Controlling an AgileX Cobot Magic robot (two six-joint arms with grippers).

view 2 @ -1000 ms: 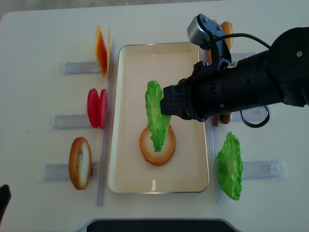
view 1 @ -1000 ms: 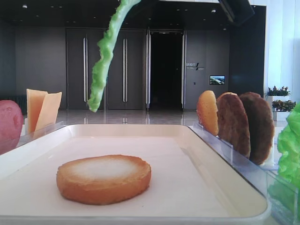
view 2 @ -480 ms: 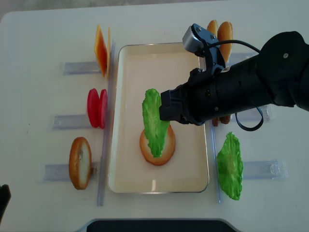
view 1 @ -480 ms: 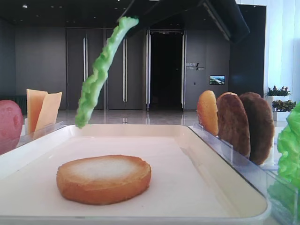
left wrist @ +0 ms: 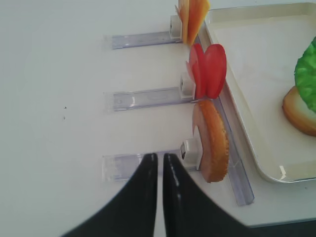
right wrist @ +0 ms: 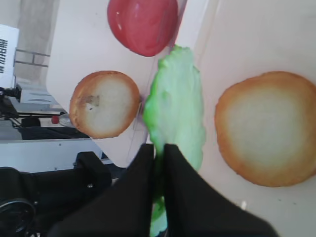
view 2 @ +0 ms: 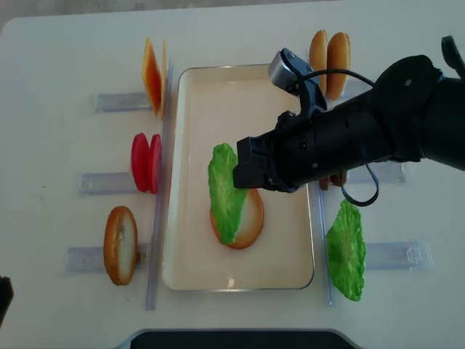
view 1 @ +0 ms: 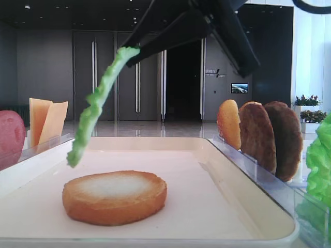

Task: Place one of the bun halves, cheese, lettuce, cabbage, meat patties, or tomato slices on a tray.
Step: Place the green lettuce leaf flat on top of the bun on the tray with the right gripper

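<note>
Lettuce [view 2: 225, 193], ruffled bright green, hangs tilted above the bun half [view 2: 247, 218]

Your right gripper [right wrist: 157, 153] is pinched tight on the lettuce [right wrist: 176, 106], arm stretched over the middle. Left gripper [left wrist: 159, 163] is closed on nothing.

Clear plastic holder rails [view 2: 112, 101] are lying on the white table [view 2: 58, 58] on both sides. Behind, dark double doors [view 1: 115, 77] and potted plants [view 1: 307, 101] are standing.

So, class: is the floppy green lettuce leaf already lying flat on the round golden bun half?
No: the lettuce leaf hangs from the right gripper, above the bun half.
</note>
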